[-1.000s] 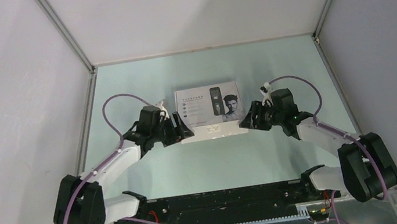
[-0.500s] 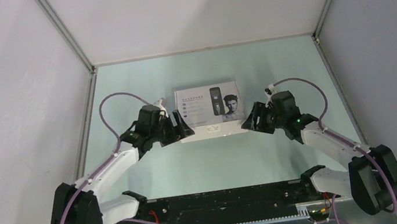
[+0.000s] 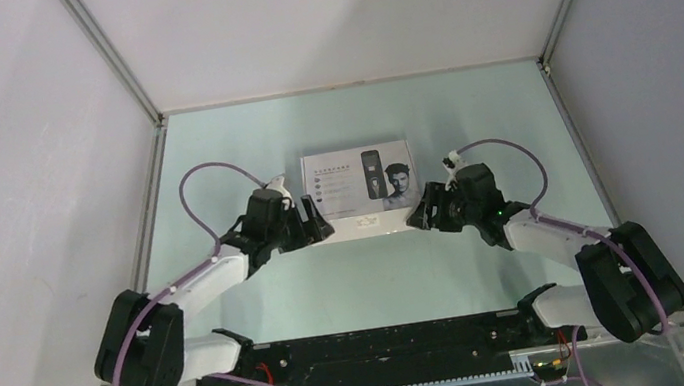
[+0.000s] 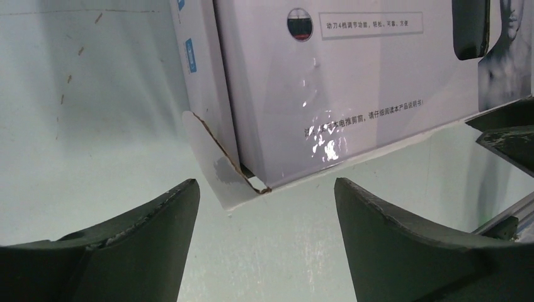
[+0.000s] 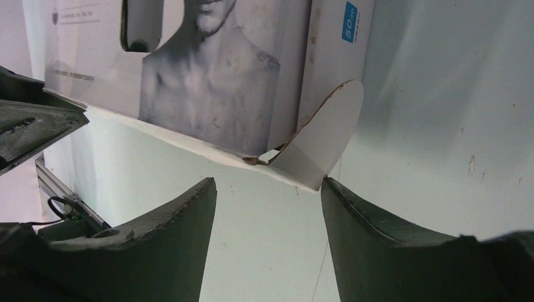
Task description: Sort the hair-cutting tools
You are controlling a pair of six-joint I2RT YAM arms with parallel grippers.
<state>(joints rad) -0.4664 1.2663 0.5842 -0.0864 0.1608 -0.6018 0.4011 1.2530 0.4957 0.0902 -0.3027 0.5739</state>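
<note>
On table (image 3: 370, 280), white box (image 3: 359, 191), contents hidden, left tool (image 3: 320, 226), right tool (image 3: 416, 215) spread.

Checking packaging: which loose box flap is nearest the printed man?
The rounded flap facing the right gripper; the other flap facing the left gripper adjoins printed text.

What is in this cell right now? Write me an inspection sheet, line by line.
Surface: pale green table with a few small marks.
Job's things: nothing seen outside the box.
Clutter: white box lying flat with the printed man's face up; a flap sticks out at each near corner.
Claws: left claw and right claw are both open and empty, one at each near corner of the box.
Cables: purple cables loop over both arms, clear of the box.
Surroundings: white walls on three sides.
</note>
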